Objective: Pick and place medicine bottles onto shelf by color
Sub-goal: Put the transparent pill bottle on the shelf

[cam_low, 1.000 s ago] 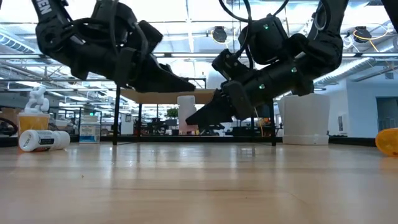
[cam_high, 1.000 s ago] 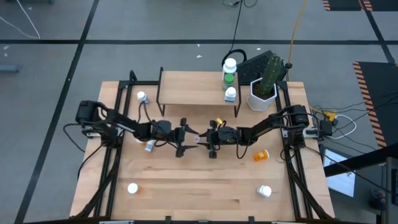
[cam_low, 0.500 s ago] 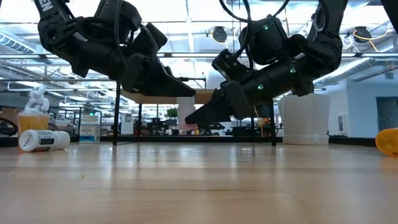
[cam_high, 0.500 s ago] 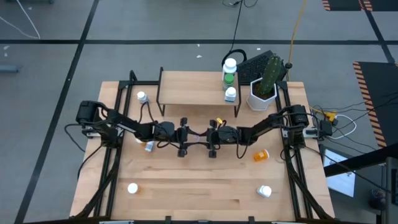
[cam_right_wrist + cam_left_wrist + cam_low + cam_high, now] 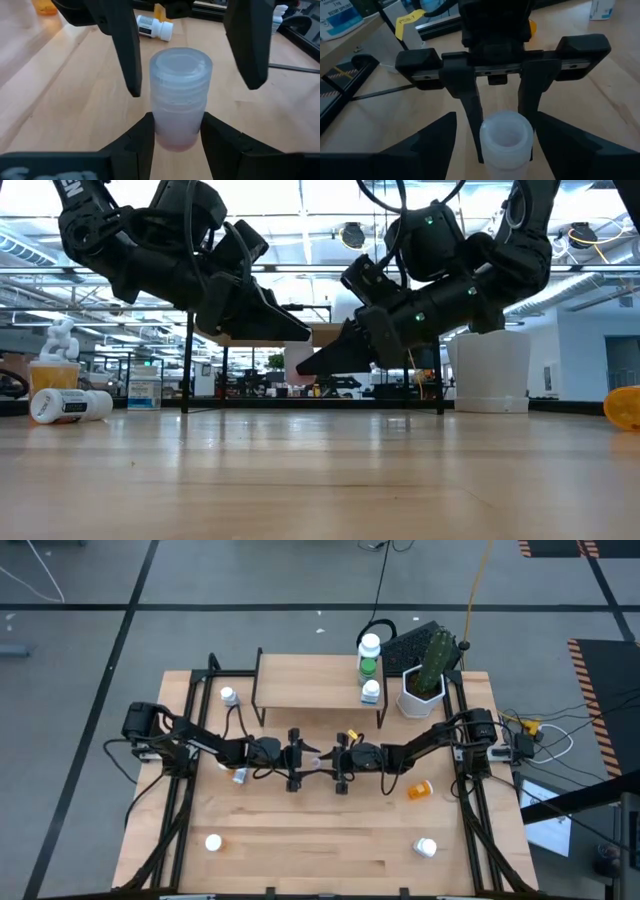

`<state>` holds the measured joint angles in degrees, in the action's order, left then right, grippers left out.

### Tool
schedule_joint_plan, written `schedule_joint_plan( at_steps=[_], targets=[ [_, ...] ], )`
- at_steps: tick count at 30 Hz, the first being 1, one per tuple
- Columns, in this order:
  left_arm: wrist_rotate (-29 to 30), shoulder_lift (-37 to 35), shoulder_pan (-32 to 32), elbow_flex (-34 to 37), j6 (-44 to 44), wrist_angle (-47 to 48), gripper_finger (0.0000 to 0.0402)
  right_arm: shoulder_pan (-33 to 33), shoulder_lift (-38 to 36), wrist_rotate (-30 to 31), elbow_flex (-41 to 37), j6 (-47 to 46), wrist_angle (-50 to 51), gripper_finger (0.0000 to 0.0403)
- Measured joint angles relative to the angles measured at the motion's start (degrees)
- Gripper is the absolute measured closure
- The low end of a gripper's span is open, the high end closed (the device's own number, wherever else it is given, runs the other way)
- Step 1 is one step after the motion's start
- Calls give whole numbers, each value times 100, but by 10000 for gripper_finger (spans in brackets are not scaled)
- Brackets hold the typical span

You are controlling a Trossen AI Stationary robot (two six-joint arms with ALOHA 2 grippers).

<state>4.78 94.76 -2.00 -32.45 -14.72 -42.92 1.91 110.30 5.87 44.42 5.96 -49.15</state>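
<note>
A small white medicine bottle (image 5: 177, 95) hangs above the table's middle, with my right gripper (image 5: 336, 759) shut on it. My left gripper (image 5: 300, 758) faces it from the table's left, open. Its fingers (image 5: 125, 50) stand on either side of the bottle's cap end without touching. The shelf (image 5: 310, 680) at the far edge carries a green bottle (image 5: 369, 656) and a white bottle (image 5: 371, 691) at its right end. Loose on the table are white bottles (image 5: 240, 775), (image 5: 213, 842), (image 5: 426, 847), (image 5: 228, 695) and an orange bottle (image 5: 420, 789). My right gripper pinches the bottle's body at its base end (image 5: 175, 134) between its two fingers (image 5: 137, 142). The fingers come about level from the table's right and lie across the bottle. The bottle is clear of the table, roughly upright, its cap (image 5: 506, 134) end up.
A white planter with a cactus (image 5: 422, 688) stands at the shelf's right end. Black frame rails run along the table's left (image 5: 180, 790) and right (image 5: 468, 790) sides. Bare wood lies in front of the two grippers, toward the near edge.
My left gripper has tipped its fingertips a little downward at the bottle's cap end. My right gripper and the bottle have kept still.
</note>
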Motion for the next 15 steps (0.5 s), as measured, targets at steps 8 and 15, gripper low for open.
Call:
schedule_joint_plan(
  at_steps=[8, 15],
  targets=[
    [-5, 0, 4, 0, -18, -6, 217, 5, 0, 10, 0, -142, 7, 268],
    [-12, 0, 4, 0, 2, -10, 255, 0, 0, 33, -94, -187, -154, 268]
  ],
)
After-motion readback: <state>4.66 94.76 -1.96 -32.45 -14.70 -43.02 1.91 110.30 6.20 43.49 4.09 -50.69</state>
